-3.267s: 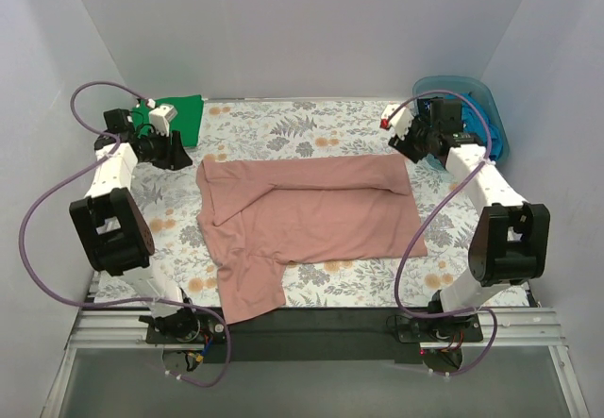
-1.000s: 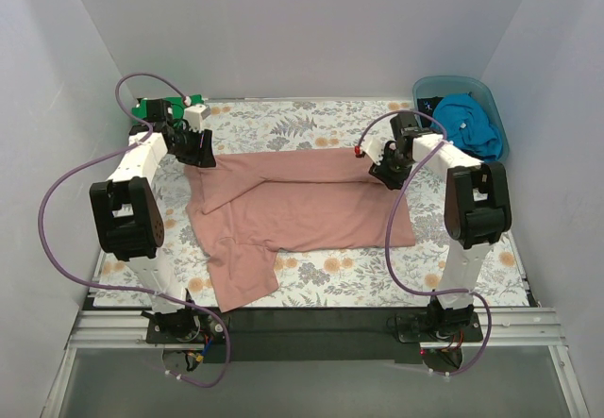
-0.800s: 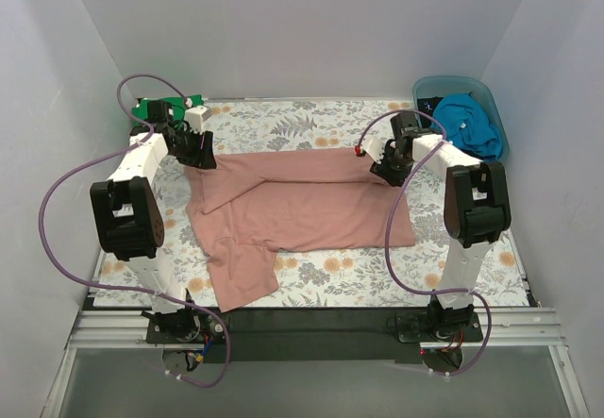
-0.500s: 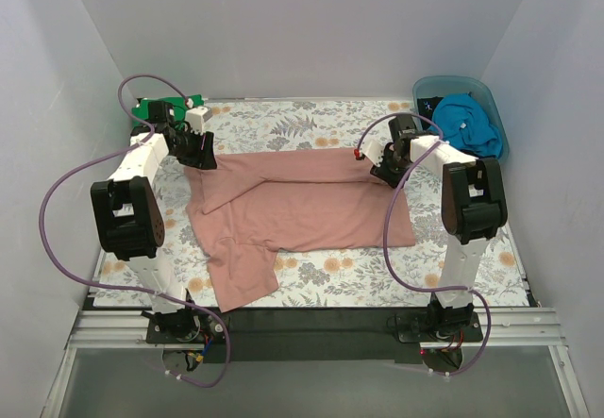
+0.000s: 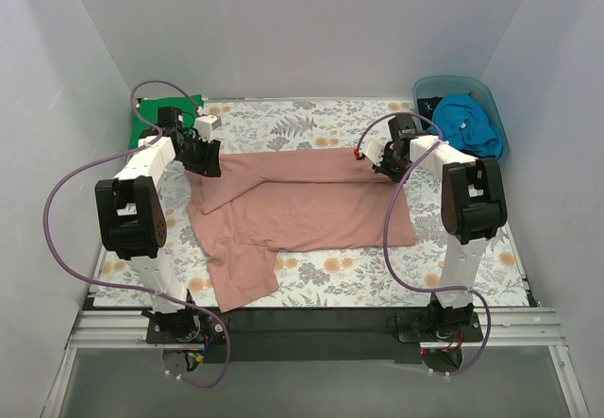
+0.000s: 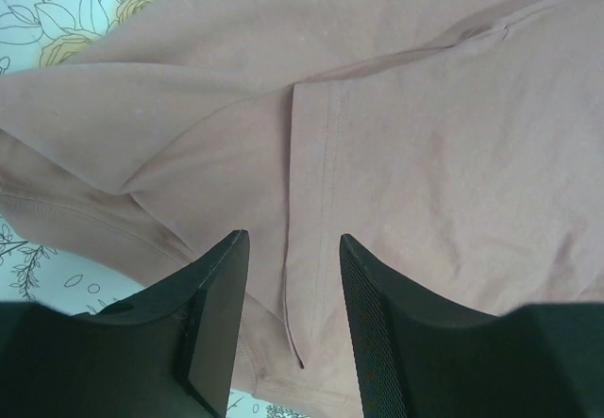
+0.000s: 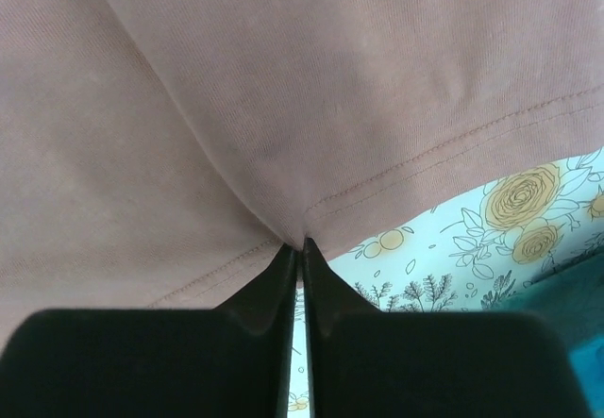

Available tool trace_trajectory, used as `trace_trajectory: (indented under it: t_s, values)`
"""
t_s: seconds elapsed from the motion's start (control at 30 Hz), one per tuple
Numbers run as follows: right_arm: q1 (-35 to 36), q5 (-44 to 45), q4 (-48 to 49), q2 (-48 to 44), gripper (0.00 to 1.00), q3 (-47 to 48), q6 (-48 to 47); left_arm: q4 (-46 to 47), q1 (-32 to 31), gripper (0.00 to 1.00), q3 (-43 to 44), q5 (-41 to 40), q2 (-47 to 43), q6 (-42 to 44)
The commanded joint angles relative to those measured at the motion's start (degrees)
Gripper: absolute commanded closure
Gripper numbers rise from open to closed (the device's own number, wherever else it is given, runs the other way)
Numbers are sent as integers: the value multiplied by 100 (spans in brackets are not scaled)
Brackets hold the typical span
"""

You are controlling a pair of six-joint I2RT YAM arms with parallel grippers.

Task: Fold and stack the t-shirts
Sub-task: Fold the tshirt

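Note:
The dusty pink t-shirt lies spread on the floral table cover, one sleeve hanging toward the near edge. My left gripper is open over the shirt's far left corner; in the left wrist view its fingers straddle a folded seam of the pink cloth. My right gripper is shut on the shirt's far right hem; in the right wrist view the cloth bunches at the closed tips. A green t-shirt lies at the far left corner. A blue t-shirt sits in the tub.
The teal plastic tub stands at the far right corner. The floral table covering shows beyond the shirt and along its near side. White walls enclose the table on three sides.
Both arms moved in from the far corners onto the shirt's far corners. In the last half second the left gripper shifted slightly right and toward me; the right gripper stayed on the hem.

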Motion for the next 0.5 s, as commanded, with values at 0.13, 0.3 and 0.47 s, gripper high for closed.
trace_trajectory:
  t_s: [0.13,0.3,0.47]
  values:
    - [-8,57,28,-152,99,205,-115,-156,-6,59,-264,-270,-257,438]
    - [1,22,28,-152,99,381,-106,-463,-14,58,-527,-410,-328,763]
    - [1,57,10,-135,99,469,-115,-447,-41,57,-738,-665,-275,869]
